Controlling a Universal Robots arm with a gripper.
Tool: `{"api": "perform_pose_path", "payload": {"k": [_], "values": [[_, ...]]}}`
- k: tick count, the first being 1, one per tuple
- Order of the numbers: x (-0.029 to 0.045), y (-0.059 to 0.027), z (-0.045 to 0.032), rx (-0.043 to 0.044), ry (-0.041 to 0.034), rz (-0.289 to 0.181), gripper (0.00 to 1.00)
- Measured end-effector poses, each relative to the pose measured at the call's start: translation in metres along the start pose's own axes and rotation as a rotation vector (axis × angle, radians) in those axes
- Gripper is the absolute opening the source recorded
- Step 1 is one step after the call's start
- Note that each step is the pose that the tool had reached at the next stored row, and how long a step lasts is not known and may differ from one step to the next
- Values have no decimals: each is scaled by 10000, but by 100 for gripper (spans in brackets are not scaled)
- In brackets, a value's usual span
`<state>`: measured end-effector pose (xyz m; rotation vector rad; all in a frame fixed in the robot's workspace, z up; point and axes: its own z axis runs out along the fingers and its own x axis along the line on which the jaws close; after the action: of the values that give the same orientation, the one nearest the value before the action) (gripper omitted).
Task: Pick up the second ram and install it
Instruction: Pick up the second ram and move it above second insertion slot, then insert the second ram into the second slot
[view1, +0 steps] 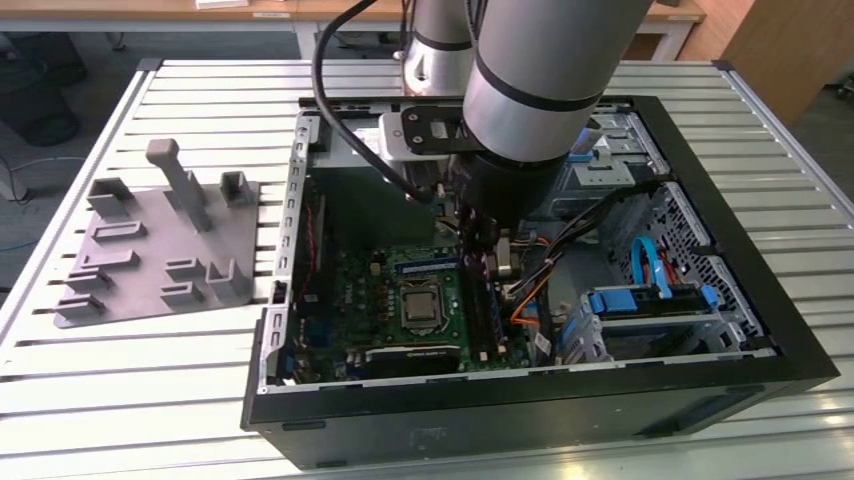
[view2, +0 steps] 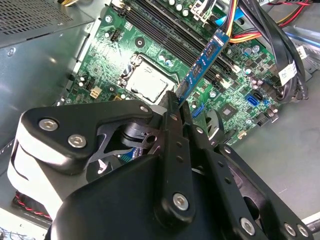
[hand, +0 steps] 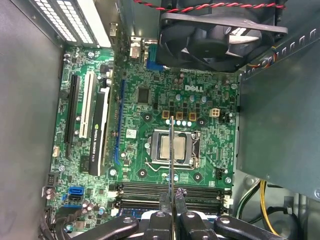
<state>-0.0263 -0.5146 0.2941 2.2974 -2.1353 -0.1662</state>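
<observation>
The second ram (view2: 204, 61), a thin, flat blue-green strip with small dark chips, is gripped edge-on between the matte black fingers (view2: 172, 150) of the gripper (view2: 176, 100). It is held over the green motherboard (hand: 145, 110), its square metallic processor (hand: 184, 147) and long black slots (hand: 145, 189), inside the dark case (view1: 534, 420).

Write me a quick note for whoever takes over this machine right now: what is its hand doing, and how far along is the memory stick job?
Hand: shut on the second ram, which sticks out past the fingertips.
Where: inside the open computer case, with the stick held above the motherboard, near its long black slots.
Done: pick-up.
Left: the stick is not yet seated in a slot.
</observation>
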Motion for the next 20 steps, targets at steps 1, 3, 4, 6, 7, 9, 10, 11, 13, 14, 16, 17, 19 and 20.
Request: {"api": "perform_pose_path", "payload": {"k": [1, 3, 4, 6, 7, 9, 10, 11, 13, 14, 16, 17, 19, 20], "values": [[0, 0, 0, 0, 0, 0, 14], [0, 0, 1, 0, 0, 0, 14], [0, 0, 1, 0, 1, 0, 14], [0, 0, 2, 0, 0, 0, 14], [0, 0, 2, 0, 0, 0, 14], [0, 0, 3, 0, 0, -4, 14], [0, 0, 3, -2, 2, -29, 14], [0, 0, 4, -7, 7, -100, 14], [0, 0, 4, -26, 25, -338, 14], [1, 0, 4, -36, 36, -474, 14], [0, 0, 3, -60, 59, -778, 14], [0, 0, 4, -74, 71, -960, 14], [0, 0, 3, -99, 96, -1285, 14], [0, 0, 3, -111, 108, -1441, 14]]}}
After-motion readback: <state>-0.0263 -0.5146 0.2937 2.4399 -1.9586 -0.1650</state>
